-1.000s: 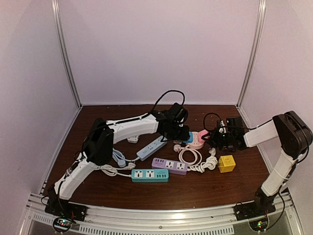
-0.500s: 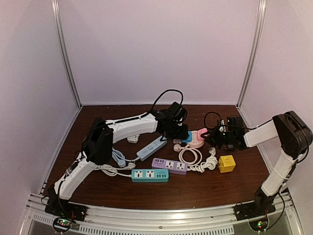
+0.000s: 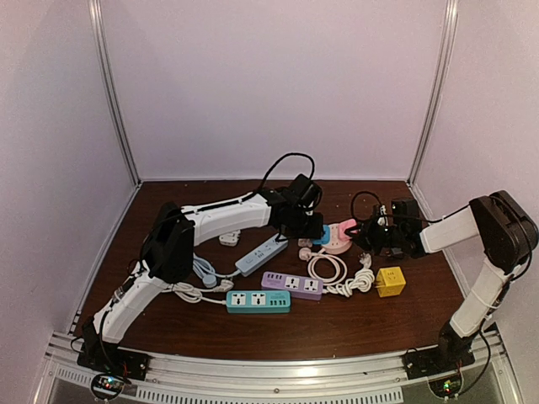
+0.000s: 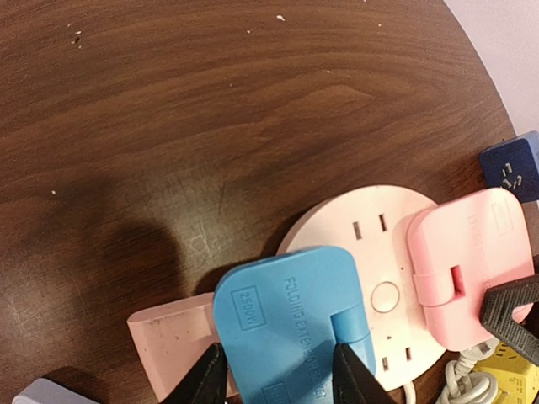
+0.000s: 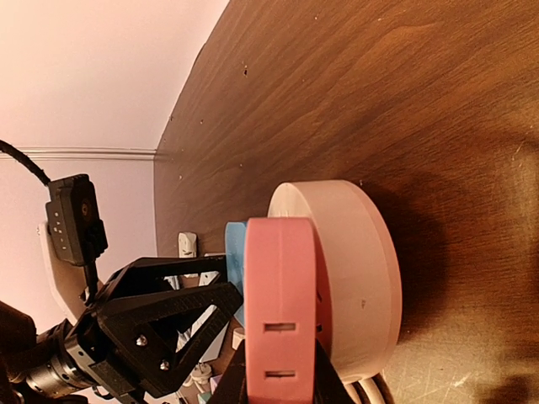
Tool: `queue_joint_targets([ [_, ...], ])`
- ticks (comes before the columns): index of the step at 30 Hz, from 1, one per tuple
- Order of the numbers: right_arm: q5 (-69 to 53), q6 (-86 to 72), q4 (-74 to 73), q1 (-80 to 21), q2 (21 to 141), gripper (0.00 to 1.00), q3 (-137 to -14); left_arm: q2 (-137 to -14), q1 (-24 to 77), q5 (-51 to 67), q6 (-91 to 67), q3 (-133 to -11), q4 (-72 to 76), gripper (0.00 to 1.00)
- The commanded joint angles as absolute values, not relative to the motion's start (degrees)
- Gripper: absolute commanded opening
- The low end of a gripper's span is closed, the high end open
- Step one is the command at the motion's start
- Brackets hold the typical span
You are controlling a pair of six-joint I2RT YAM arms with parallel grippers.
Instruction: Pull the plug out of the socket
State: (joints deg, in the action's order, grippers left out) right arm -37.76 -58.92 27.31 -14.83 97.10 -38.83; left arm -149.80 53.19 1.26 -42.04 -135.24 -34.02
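Note:
A round pale pink socket (image 3: pixel 337 244) lies mid-table with a blue plug (image 3: pixel 322 236) and a pink plug (image 3: pixel 349 228) sitting on it. My left gripper (image 3: pixel 313 229) is part open around the blue plug (image 4: pixel 295 320), with its fingers (image 4: pixel 206 379) on the plug's two sides. The socket (image 4: pixel 370 227) lies beneath. My right gripper (image 3: pixel 364 236) is shut on the pink plug (image 5: pixel 282 303), held edge-on against the socket (image 5: pixel 354 269). The left gripper (image 5: pixel 160 328) shows behind it.
A blue strip (image 3: pixel 261 254), a purple strip (image 3: pixel 292 285) and a teal strip (image 3: pixel 258 301) lie to the near left. A coiled white cable (image 3: pixel 337 273) and a yellow cube adapter (image 3: pixel 390 281) lie just in front of the socket. A dark blue adapter (image 4: pixel 509 168) lies beside it.
The right gripper has shifted very slightly towards the back with the pink plug. The left gripper stays on the blue plug.

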Motion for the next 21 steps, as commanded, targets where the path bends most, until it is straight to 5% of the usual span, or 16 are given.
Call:
queue_joint_targets([
  [1, -45.1, -59.4, 34.7, -15.9, 96.3, 0.03, -40.5, -153.5, 54.4, 3.2, -41.0, -135.1, -36.3, 0.43],
  [21, -46.8, -60.7, 39.1, -15.9, 94.8, 0.03, -39.7, -153.6, 54.8, 4.0, -40.5, -136.3, -36.2, 0.43],
])
